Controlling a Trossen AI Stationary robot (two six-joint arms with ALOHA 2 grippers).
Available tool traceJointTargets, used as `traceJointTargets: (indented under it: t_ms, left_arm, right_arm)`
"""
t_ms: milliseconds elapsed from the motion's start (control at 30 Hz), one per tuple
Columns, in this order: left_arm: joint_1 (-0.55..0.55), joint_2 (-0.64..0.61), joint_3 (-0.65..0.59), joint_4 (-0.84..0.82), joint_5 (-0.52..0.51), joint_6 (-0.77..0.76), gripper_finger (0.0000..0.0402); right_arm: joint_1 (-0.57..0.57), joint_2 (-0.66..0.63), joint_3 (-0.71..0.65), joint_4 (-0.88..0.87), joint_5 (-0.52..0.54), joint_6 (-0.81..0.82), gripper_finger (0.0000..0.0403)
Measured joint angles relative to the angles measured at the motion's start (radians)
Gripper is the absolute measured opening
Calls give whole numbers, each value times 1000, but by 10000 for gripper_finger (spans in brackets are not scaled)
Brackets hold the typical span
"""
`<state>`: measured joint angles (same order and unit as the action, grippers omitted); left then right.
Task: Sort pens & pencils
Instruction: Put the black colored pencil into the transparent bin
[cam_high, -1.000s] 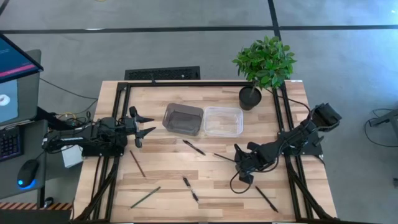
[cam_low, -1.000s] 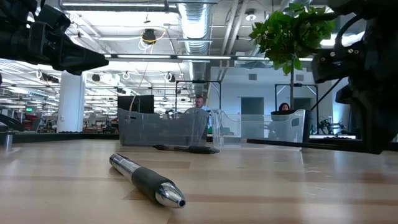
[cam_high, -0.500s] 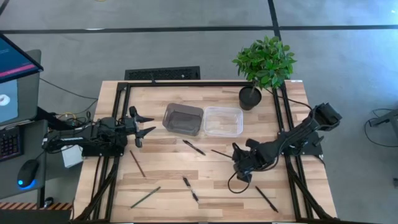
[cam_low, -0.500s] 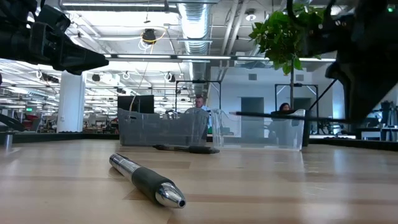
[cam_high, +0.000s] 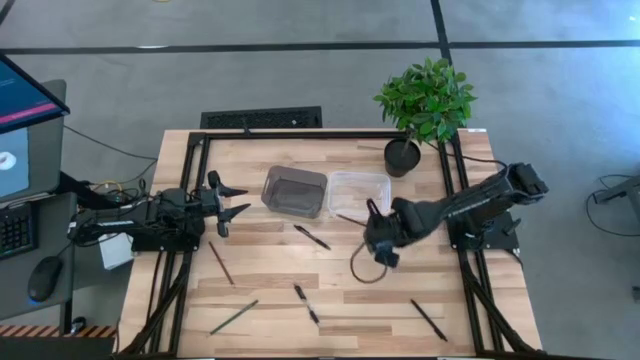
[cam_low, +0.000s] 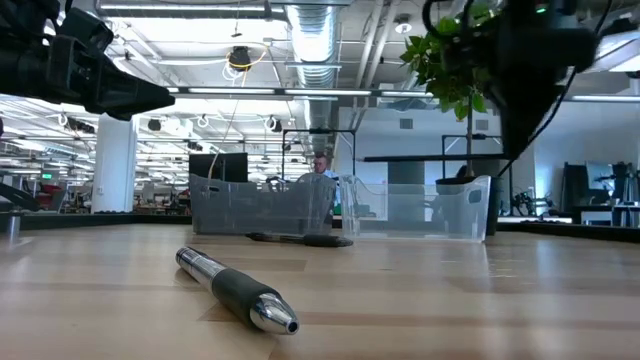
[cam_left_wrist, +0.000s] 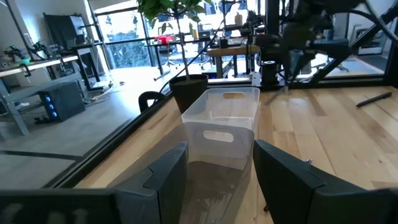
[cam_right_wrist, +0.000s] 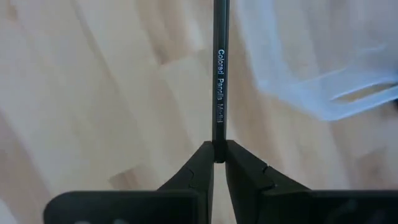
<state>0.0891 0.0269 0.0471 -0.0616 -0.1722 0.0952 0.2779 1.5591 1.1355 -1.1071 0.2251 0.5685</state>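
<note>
My right gripper (cam_right_wrist: 218, 157) is shut on a dark pencil (cam_right_wrist: 219, 81) lettered "Colored Pencils". In the high view this gripper (cam_high: 372, 230) hangs over the table just near of the clear tray (cam_high: 360, 194). The pencil (cam_high: 351, 219) sticks out toward the trays. The low view shows the pencil (cam_low: 430, 157) level in the air. A grey tray (cam_high: 295, 190) stands left of the clear one. My left gripper (cam_high: 238, 201) waits open at the table's left, level, facing the trays (cam_left_wrist: 221, 124). Loose pens (cam_high: 312, 237) (cam_high: 306, 303) and pencils (cam_high: 220, 262) lie flat on the wood. My right gripper pinches the pencil between its two fingertips (cam_right_wrist: 200, 163), close to one end of the shaft (cam_right_wrist: 219, 142). The fingers come steeply from above and lie across the pencil. The pencil is lifted clear of the table and stays level, its long free part reaching toward the clear tray.
A potted plant (cam_high: 425, 100) stands at the far right corner behind the clear tray. Another pen (cam_high: 428, 319) lies near the front right, a pencil (cam_high: 233, 317) at the front left. A black frame (cam_high: 300, 134) borders the table. A cable loop (cam_high: 362, 270) hangs under the right arm.
My right gripper has risen and swung toward the far edge and the clear tray, staying shut. The pencil, which lay on the wood, is now lifted clear and held level, higher in each frame.
</note>
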Motion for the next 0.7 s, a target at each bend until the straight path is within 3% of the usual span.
traceJointTargets:
  t_ms: [400,700]
  left_arm:
    - [0,5,0,0,0,-1,174]
    - [0,23,0,-1,-1,-6,174]
  right_arm:
    - [-247,-59,29,-66,14,-221,58]
    - [-313,-48,12,-39,-18,-304,58]
